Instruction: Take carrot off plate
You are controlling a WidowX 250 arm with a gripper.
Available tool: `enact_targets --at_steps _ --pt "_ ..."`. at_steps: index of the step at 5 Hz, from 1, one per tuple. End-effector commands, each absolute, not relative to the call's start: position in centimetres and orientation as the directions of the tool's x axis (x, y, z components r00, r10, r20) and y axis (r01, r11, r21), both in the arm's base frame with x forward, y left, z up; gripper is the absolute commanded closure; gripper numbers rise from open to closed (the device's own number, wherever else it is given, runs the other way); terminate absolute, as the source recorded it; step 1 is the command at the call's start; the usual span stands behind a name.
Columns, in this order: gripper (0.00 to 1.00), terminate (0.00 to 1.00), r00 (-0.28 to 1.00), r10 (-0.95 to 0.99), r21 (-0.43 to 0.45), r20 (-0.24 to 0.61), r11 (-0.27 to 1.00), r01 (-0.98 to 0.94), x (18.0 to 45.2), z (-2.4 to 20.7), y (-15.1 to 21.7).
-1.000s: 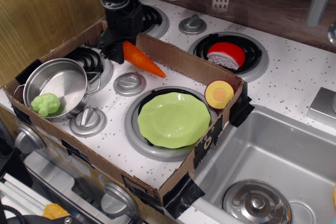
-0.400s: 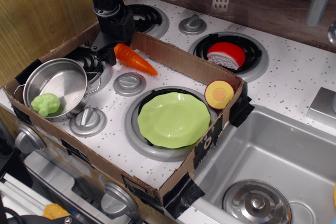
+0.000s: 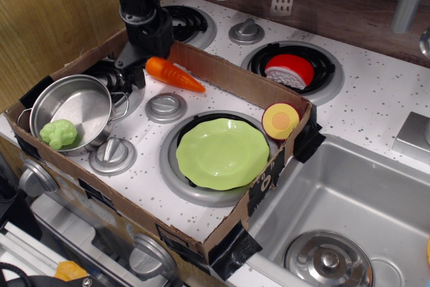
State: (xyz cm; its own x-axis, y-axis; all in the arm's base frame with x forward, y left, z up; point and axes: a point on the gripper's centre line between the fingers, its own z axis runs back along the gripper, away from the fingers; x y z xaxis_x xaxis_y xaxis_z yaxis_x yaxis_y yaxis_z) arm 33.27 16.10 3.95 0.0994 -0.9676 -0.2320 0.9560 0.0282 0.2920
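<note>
The orange carrot (image 3: 176,76) lies nearly level by the back cardboard wall, left of the plate, tip pointing right. Its green stem end is hidden between the fingers of my black gripper (image 3: 140,65). The gripper comes down from the upper left and is open at the carrot's thick end. The lime-green plate (image 3: 222,152) sits on the front burner and holds nothing; it is well apart from the carrot and the gripper.
A steel pot (image 3: 72,109) with a green broccoli toy (image 3: 58,132) stands at the left. A halved yellow-and-red fruit (image 3: 281,120) leans in the box's right corner. A cardboard wall (image 3: 242,78) rings the stove. Stove knobs (image 3: 166,106) lie between. A sink (image 3: 349,199) is at the right.
The gripper has opened wider at the carrot's thick end. The carrot now lies flatter than before.
</note>
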Motion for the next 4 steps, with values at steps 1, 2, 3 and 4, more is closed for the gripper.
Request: enact_targets --at_steps 1,2,3,4 --pt "0.00 0.00 0.246 -0.963 0.163 -0.111 0.227 0.960 32.4 9.7 11.3" --pt "0.00 0.00 0.336 -0.942 0.123 -0.025 0.330 0.936 31.6 10.6 8.6" --pt "0.00 0.00 0.336 -0.942 0.123 -0.025 0.330 0.936 31.6 10.6 8.6" --pt "0.00 0.00 0.336 -0.942 0.123 -0.025 0.330 0.936 31.6 10.6 8.6"
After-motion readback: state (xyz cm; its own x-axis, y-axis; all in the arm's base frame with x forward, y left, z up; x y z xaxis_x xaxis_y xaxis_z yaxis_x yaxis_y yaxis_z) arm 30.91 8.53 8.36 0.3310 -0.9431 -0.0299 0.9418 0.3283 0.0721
